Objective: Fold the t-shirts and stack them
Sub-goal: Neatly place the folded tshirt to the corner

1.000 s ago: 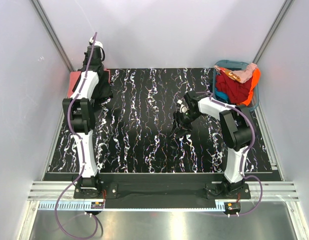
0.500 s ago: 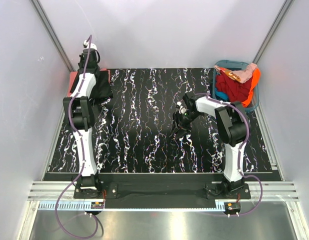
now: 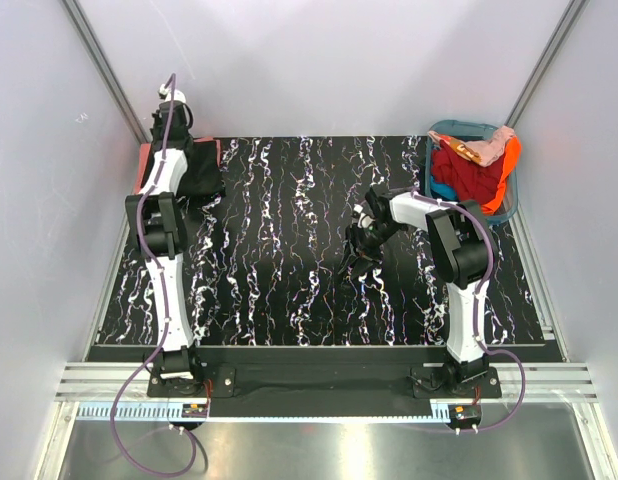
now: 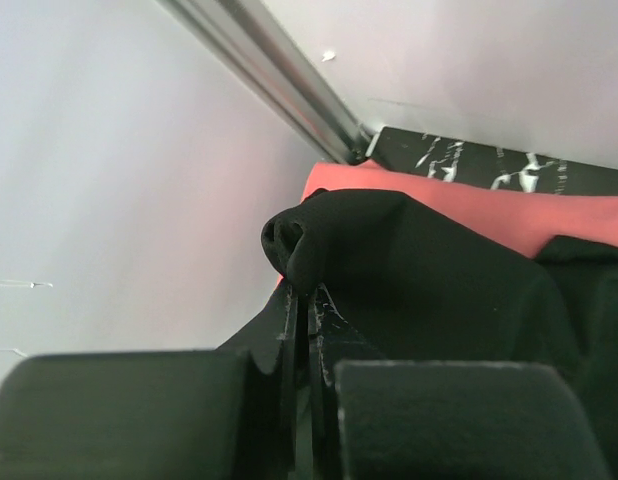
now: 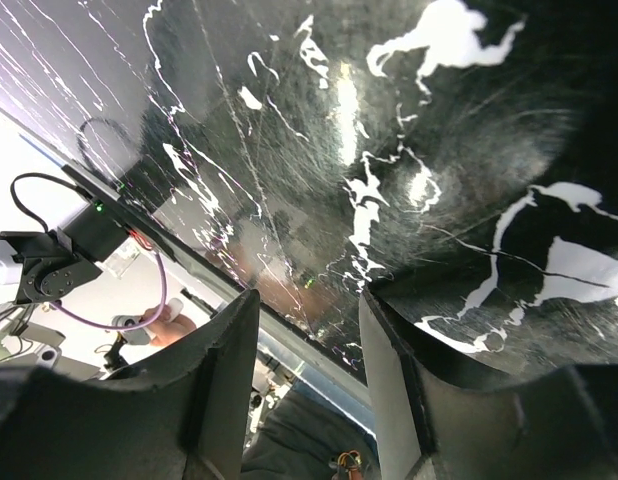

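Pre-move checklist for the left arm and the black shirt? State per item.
1. Left gripper grips the black t-shirt: ok, jaws shut on a pinched fold.
2. Black t-shirt sits on the coral-pink t-shirt in the far left corner: ok, it overlaps it.
3. Black t-shirt neatly folded: cannot tell, most of it is hidden.
4. Right gripper empty: ok, jaws apart, only the table below.
5. Arms apart from each other: ok, a wide gap in the top view.
6. Basket emptied: not ok, clothes piled in it.
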Robot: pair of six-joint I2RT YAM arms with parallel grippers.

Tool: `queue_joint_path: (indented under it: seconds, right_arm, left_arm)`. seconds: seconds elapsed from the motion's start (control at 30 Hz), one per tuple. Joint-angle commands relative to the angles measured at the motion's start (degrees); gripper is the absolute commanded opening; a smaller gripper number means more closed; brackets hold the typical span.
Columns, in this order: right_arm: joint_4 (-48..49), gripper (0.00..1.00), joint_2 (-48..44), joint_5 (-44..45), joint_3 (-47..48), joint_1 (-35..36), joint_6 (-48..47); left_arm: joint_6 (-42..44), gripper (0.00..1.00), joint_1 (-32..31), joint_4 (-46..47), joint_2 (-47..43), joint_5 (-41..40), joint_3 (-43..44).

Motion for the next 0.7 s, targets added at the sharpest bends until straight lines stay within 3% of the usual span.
queue_joint_path:
  seconds: [0.0, 0.23, 0.3, 0.37, 0.43, 0.67]
  right_arm:
    - [-0.9, 0.52, 0.2, -1.6, 1.7, -0.8, 0.4]
    - [-1.5, 0.52, 1.0, -1.6, 2.5, -1.3, 0.4]
    - [-1.9, 0.52, 1.1, -1.4, 2.7, -1.2, 0.5]
    - [-1.9, 0.52, 1.2, -1.5, 3.1, -1.3, 0.6]
    - [-2.0, 0.52, 1.2, -1.5, 3.3, -1.3, 0.5]
    - [-1.3, 0.52, -1.0, -1.6, 3.2, -1.3, 0.9]
  left_arm:
    - [-1.5, 0.0, 1.6, 4.7, 0.3, 1.6, 3.2]
    - [-1.5, 0.0, 1.9, 4.9, 1.9, 1.9, 3.7]
    - [-1.6, 0.04, 2.0, 5.2, 2.1, 1.0, 3.6]
    - [-1.9, 0.12, 2.3, 5.3, 2.4, 0.4, 3.8]
    - [-2.2, 0.34, 2.6, 5.1, 2.3, -0.5, 4.2]
    - [-5.9, 0.49, 2.5, 1.2, -3.5, 1.7, 5.9]
